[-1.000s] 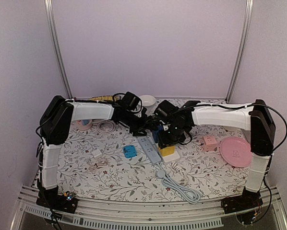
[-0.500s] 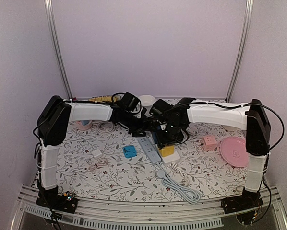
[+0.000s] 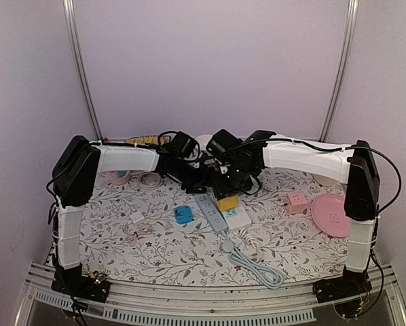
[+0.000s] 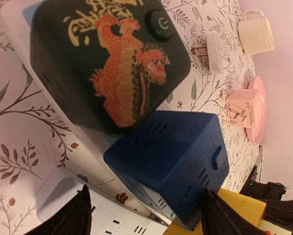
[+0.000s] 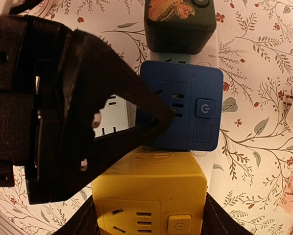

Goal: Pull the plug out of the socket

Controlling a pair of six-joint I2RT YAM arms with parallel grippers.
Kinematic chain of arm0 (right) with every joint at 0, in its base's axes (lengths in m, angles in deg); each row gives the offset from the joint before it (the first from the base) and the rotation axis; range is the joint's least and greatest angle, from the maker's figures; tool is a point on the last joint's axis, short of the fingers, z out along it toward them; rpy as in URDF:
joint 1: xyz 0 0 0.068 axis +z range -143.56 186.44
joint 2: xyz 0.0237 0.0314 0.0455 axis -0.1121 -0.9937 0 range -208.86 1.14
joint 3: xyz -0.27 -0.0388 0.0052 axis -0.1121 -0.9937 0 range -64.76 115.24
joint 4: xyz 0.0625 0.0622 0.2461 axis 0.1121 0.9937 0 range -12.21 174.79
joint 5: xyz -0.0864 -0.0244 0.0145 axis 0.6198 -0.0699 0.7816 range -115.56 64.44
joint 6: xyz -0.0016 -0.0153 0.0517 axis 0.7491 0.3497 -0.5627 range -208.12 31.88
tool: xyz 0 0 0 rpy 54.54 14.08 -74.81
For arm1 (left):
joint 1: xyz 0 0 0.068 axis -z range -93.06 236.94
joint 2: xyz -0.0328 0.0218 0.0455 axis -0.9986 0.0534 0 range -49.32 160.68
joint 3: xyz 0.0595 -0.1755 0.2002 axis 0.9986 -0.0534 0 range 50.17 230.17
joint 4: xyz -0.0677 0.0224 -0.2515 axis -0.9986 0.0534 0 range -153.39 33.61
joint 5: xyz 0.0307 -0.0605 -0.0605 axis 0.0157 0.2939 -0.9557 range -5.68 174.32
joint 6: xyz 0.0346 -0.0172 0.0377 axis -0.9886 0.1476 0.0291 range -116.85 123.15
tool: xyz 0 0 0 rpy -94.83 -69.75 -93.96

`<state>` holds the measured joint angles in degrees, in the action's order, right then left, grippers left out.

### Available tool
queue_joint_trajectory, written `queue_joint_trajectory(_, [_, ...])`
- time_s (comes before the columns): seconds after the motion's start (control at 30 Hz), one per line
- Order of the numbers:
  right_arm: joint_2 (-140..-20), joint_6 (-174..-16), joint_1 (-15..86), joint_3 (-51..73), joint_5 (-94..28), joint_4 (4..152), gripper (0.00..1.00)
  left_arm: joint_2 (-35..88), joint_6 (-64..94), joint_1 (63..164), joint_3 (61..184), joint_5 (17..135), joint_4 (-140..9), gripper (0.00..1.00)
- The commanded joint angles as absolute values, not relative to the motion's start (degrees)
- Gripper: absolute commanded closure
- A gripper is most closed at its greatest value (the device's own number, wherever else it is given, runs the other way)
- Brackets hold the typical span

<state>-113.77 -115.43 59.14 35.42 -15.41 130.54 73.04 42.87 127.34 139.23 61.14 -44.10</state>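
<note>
Clamping my right gripper [image 5: 147,221] on the yellow plastic cube plug [image 5: 149,196], I am holding it by its two side walls, jaws pressing in from either side. The plug is in the air above a row of sockets on a white plastic power strip [image 5: 212,54] near the middle of the floral-patterned table [image 3: 155,251]. Its pins are out of the socket. Its slotted top face with the round button is pointing straight up, and the row's long axis is running away from my bases, slanting slightly left.

A dark blue cube plug [image 5: 178,105] is touching it on the far side, and a black cube printed with an orange dragon [image 4: 107,63] is standing beyond that.

My left gripper [image 4: 151,213] is reaching in from the other side, its fingers [image 4: 78,218] spread apart with the blue cube between them.

A second white power strip [image 3: 213,212] with a grey cable [image 3: 257,265] is lying just beside the row. A pink cube [image 3: 297,202] and a pink plate [image 3: 333,216] are sitting well to the right.
</note>
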Motion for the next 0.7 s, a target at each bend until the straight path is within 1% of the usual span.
queue_joint_trajectory(0.0, [-109.0,-114.6,58.6,33.1,-12.5,124.6,0.69,77.0,39.8,128.2,135.9,66.1,-31.0,0.24])
queue_joint_trajectory(0.33, [-99.8,-119.3,53.8,20.7,-14.1,124.6,0.69,76.1,38.0,128.1,139.4,65.0,-29.6,0.24])
queue_joint_trajectory(0.67, [-93.3,-121.9,47.3,6.6,-16.8,122.6,0.69,76.1,34.5,128.1,150.2,63.6,-26.1,0.24])
